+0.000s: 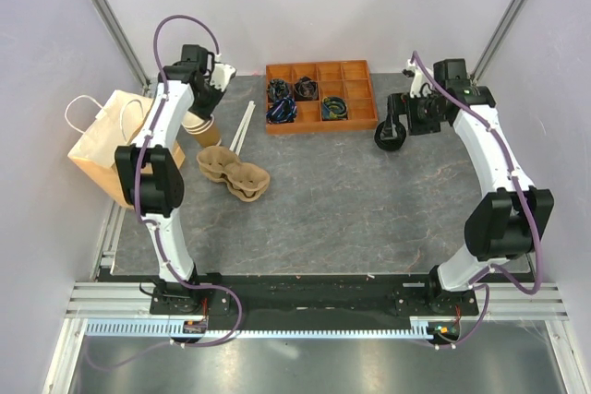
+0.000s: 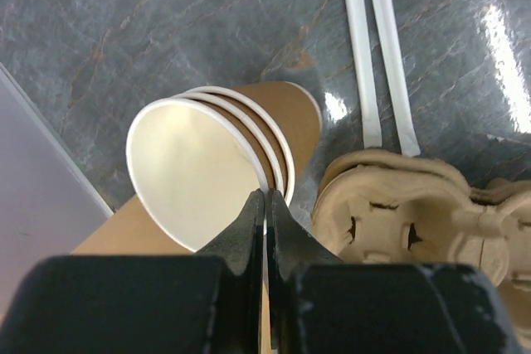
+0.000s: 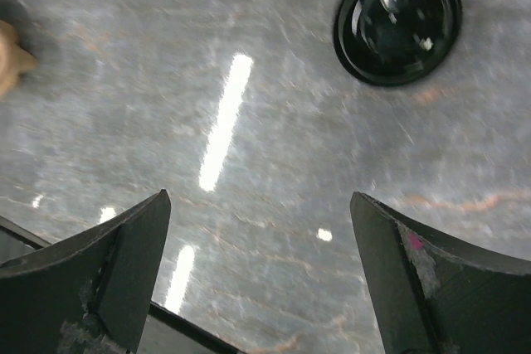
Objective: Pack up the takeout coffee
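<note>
No lidded coffee cup shows anywhere; what I see is a stack of cups (image 2: 195,167) standing upright at the table's (image 1: 360,196) ten o'clock. Its axis runs vertically, mouths facing up, and the left gripper (image 2: 265,205) is clenched at the front rim, though I cannot tell whether it pinches the paper. The lid (image 3: 398,22) lies flat at two o'clock, just ahead of the right gripper (image 3: 261,201), which gapes empty over glossy stone, while the cup carrier (image 2: 398,221) crowds the stack.
</note>
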### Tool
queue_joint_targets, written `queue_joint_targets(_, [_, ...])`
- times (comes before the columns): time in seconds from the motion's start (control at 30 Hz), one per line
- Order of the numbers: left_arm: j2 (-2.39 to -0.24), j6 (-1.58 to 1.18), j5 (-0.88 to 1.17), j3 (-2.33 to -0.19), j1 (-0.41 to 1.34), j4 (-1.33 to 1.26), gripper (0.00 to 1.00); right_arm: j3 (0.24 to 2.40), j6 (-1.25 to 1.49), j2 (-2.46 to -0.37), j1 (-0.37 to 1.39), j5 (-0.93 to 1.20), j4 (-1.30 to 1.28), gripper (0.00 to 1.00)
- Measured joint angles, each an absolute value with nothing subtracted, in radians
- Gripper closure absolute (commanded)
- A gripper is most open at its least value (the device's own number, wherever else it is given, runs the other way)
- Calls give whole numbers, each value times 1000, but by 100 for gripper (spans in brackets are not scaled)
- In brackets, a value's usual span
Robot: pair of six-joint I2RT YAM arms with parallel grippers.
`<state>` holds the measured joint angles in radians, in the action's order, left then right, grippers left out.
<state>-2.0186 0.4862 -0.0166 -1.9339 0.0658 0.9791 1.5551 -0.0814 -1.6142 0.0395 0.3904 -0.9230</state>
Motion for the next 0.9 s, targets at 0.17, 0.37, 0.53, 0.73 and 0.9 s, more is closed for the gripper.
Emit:
queue_joint_targets(0.17, [-1991,487,-74,-1909,111,925,98,1636,-15,-1696,79,472,-873,2])
queue_joint_targets(0.37, [-1949,488,-98,-1897,136,879,98,1612,194,-1756,182,571,-626,2])
queue_joint_targets(0.53, [-1944,488,-103,-1851,135,852,98,1600,425,-1852,342,591,-292,2])
queue_joint_targets(0.73, [-1938,488,-103,-1781,132,833,98,1745,721,-2132,504,609,40,16])
queue_joint_targets(0.9, [-1906,488,-102,-1771,127,823,98,1826,961,-2312,556,615,255,42])
